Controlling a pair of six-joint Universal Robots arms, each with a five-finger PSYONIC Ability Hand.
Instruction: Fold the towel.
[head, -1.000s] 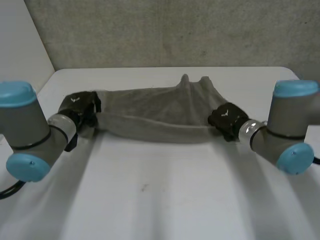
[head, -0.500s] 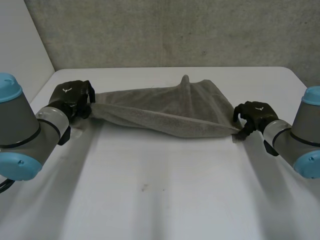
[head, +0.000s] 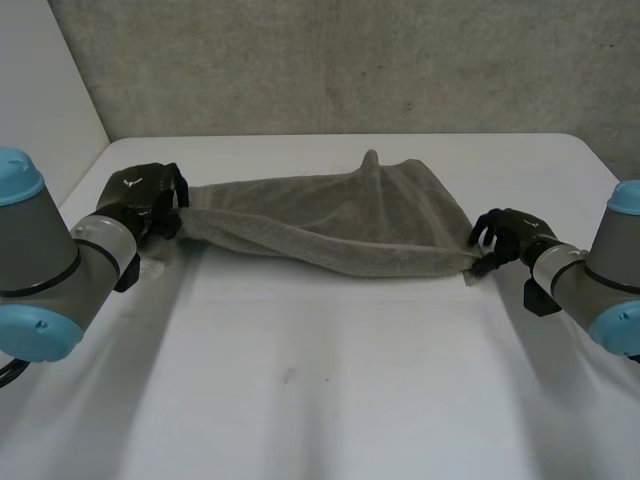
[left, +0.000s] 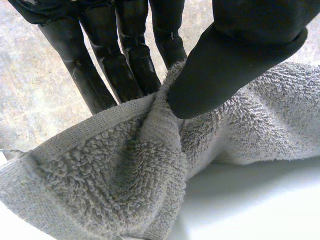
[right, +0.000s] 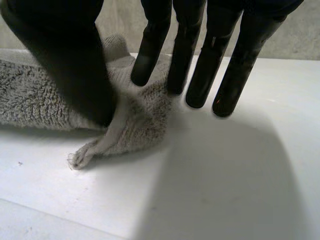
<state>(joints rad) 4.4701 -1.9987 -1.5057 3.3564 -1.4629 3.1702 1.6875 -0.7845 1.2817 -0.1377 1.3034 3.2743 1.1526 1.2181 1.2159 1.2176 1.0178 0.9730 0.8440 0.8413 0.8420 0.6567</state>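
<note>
A grey towel (head: 330, 225) lies stretched in a long band across the far half of the white table (head: 320, 400), bunched into a peak at its far edge. My left hand (head: 148, 200) is at the towel's left end. In the left wrist view its thumb (left: 225, 65) pinches a fold of the towel (left: 125, 170) against the fingers (left: 100, 70). My right hand (head: 508, 235) is at the right end. There the fingers (right: 200, 75) are straight and spread, and the towel's corner (right: 125, 135) lies on the table between them and the thumb (right: 75, 65).
A grey wall (head: 330, 60) rises behind the table's far edge. A white panel (head: 40, 90) stands at the left. The near half of the table is bare white surface.
My right hand has moved outward and drawn the towel out longer and flatter. The right hand's fingers have loosened from a closed grip, and the right corner now rests on the table.
</note>
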